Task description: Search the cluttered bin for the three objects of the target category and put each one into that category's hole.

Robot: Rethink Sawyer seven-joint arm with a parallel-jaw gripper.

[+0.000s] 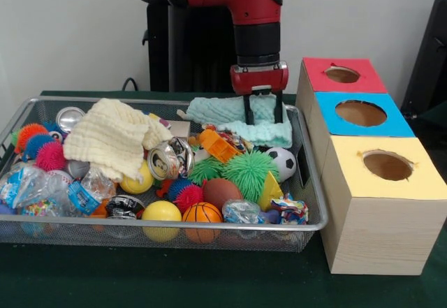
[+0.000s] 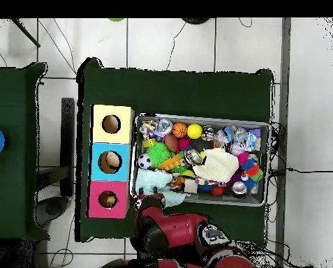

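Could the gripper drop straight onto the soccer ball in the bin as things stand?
Probably yes. The soccer ball lies uncovered at the bin's box-side end, with only the green spiky ball pressing its side. The open gripper hovers over the teal cloth just behind it.

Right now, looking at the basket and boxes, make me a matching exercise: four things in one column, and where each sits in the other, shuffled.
Things:
1. hand
2. basketball
3. soccer ball
4. red box

Places (front view):
A. at the basket's near edge
B. farthest in the row of boxes
C. over the mint cloth
D. beside the green spiky ball

Pairs: 1-C, 2-A, 3-D, 4-B
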